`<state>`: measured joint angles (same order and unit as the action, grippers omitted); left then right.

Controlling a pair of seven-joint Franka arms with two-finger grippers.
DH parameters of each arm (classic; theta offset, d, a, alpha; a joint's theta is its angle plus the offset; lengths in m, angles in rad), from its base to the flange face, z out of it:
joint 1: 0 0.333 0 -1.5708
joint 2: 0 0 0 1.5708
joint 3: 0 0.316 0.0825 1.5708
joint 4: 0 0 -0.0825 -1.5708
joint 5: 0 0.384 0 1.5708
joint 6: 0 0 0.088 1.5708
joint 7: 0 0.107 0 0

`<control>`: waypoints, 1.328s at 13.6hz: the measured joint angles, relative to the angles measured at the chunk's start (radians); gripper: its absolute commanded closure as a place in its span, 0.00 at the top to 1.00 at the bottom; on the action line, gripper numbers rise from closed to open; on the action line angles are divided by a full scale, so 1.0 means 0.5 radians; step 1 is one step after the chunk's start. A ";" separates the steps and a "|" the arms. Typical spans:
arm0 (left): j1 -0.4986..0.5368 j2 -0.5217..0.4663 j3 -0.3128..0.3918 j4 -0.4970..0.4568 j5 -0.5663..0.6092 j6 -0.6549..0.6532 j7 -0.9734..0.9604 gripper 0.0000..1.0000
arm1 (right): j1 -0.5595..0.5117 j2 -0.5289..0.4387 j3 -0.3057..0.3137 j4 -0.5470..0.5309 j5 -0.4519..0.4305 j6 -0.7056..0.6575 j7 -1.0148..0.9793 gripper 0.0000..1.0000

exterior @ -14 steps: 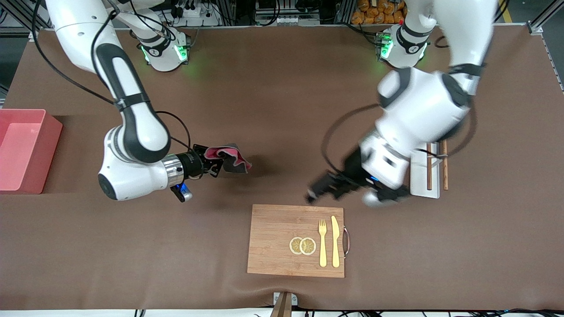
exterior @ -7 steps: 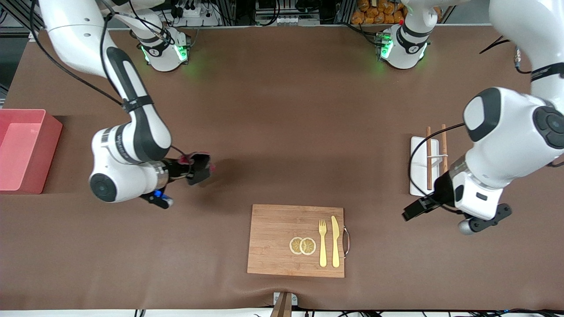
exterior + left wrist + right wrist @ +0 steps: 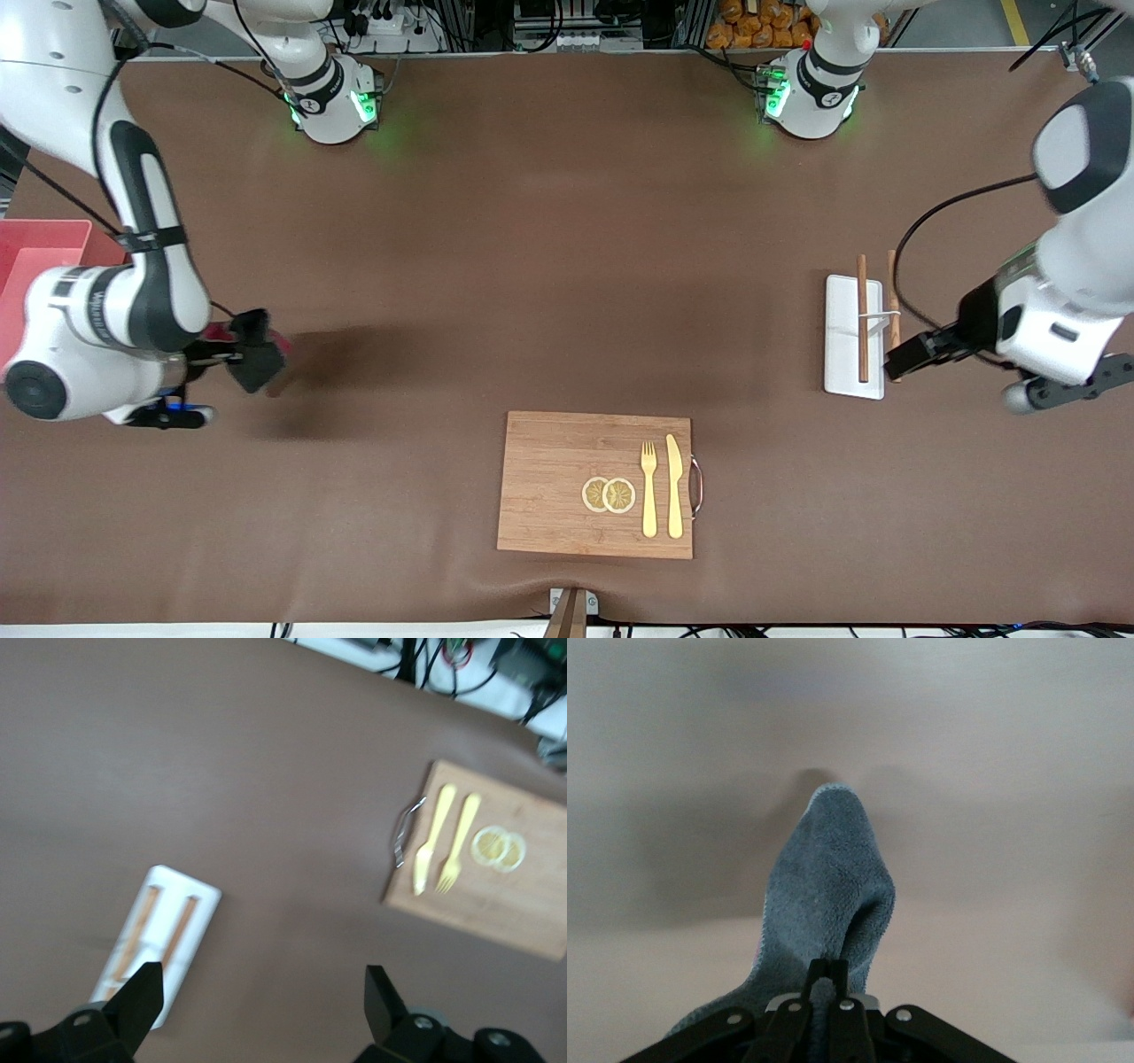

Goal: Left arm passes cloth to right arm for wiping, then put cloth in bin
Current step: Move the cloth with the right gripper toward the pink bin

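My right gripper [image 3: 244, 350] is shut on the cloth [image 3: 261, 363], dark grey with a crimson edge, and holds it over the brown table near the bin [image 3: 35, 257]. In the right wrist view the grey cloth [image 3: 824, 895] hangs out from between the closed black fingers [image 3: 828, 979]. The salmon-pink bin shows only partly, hidden by the right arm's elbow. My left gripper [image 3: 904, 359] is open and empty over the table beside the white tray [image 3: 842, 337]. In the left wrist view its two black fingertips [image 3: 142, 992] stand wide apart.
A white tray with brown chopsticks [image 3: 861, 319] lies at the left arm's end, also in the left wrist view [image 3: 164, 939]. A wooden cutting board [image 3: 567, 483] with lemon slices [image 3: 609, 494], a yellow fork [image 3: 649, 487] and knife [image 3: 675, 486] lies near the front camera.
My right gripper has carried the cloth toward the bin. My left arm has drawn back from the middle of the table to the tray at its own end.
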<state>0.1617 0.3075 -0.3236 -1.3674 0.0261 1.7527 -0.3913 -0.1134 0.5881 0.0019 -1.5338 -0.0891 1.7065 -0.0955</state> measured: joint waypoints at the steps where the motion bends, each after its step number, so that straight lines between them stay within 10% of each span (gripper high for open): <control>1: 0.052 -0.038 0.000 -0.001 0.000 -0.091 0.119 1.00 | -0.049 0.000 -0.011 0.006 -0.072 0.000 -0.132 0.00; 7: 0.009 -0.364 0.103 -0.200 0.000 -0.249 0.398 1.00 | -0.123 -0.005 -0.217 0.127 -0.306 0.032 -0.714 0.00; 10: -0.402 -0.517 0.456 -0.284 -0.001 -0.368 0.486 1.00 | -0.072 0.003 -0.188 0.089 -0.277 0.087 -0.656 0.00; 13: -0.579 -0.620 0.765 -0.286 0.000 -0.537 0.868 1.00 | 0.126 0.016 -0.174 0.018 -0.108 0.087 -0.401 0.00; 18: -0.585 -0.667 0.797 -0.252 0.000 -0.582 0.989 1.00 | 0.440 0.029 -0.096 -0.099 0.340 0.092 0.326 0.00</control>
<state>-0.1310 -0.0263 0.0749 -1.4936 0.0259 1.4619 0.1033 0.1067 0.6026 -0.0464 -1.5832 0.0811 1.7525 0.0673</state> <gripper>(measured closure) 0.000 0.960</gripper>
